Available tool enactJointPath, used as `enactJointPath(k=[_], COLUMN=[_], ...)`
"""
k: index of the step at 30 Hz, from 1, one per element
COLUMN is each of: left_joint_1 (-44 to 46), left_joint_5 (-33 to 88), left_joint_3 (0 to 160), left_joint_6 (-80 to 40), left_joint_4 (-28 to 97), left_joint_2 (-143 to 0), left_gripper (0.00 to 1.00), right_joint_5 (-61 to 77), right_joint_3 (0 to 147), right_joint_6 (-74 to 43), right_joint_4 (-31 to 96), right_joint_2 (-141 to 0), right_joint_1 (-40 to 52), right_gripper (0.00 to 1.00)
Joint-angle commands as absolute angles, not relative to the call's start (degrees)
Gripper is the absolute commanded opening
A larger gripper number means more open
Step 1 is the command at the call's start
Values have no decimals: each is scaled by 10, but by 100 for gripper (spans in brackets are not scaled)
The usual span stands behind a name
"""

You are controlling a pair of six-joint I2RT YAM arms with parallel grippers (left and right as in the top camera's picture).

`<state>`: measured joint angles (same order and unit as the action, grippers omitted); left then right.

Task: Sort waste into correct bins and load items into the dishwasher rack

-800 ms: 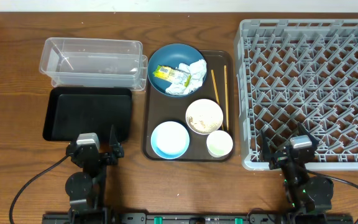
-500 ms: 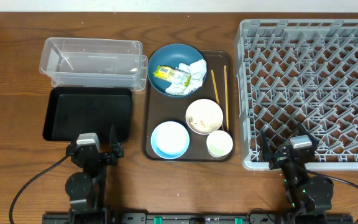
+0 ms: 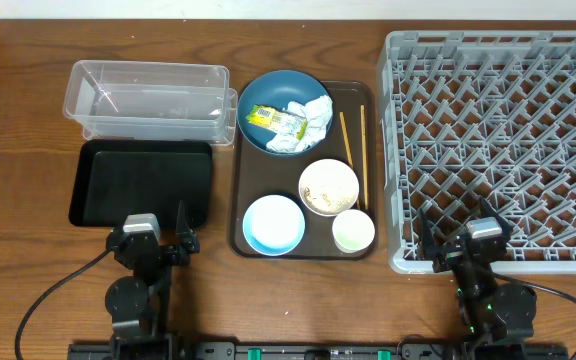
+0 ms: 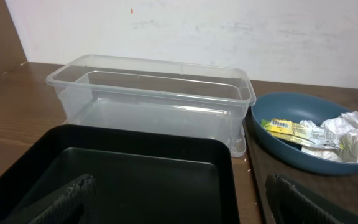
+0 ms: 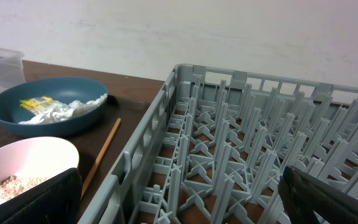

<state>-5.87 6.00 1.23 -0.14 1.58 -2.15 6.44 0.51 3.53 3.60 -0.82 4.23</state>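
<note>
The dark-blue bowl (image 3: pixel 282 112) on the brown tray holds the yellow-green wrapper (image 3: pixel 273 120) and white tissue (image 3: pixel 311 116); it also shows in the left wrist view (image 4: pixel 309 139) and the right wrist view (image 5: pixel 45 106). The cream bowl (image 3: pixel 328 186) holds rice (image 5: pixel 14 183). The light-blue bowl (image 3: pixel 274 223) and white cup (image 3: pixel 353 231) sit at the tray's front. Two chopsticks (image 3: pixel 354 153) lie along its right side. The clear tub (image 3: pixel 148 100) and black tray (image 3: pixel 142 182) are at left. The grey rack (image 3: pixel 498 140) is at right. My left gripper (image 3: pixel 154 243) and right gripper (image 3: pixel 463 243) are open and empty near the front edge.
The brown serving tray (image 3: pixel 248 240) lies between the black tray and the rack. A white wall stands behind the table in both wrist views.
</note>
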Motion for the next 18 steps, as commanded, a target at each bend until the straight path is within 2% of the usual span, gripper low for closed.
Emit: enactJointPath(k=[1,18], left_joint_1=[-57,-57], left_joint_5=[67,67], left_joint_3=[2,2], left_joint_6=[2,2], left_joint_4=[34,9], left_joint_2=[-21,-21], left_gripper=[89,89], right_joint_5=[60,32], right_joint_3=[3,3], right_joint_6=[30,30], right_joint_4=[36,36], right_joint_2=[-3,-3], right_joint_1=[46,45], right_gripper=[99,99])
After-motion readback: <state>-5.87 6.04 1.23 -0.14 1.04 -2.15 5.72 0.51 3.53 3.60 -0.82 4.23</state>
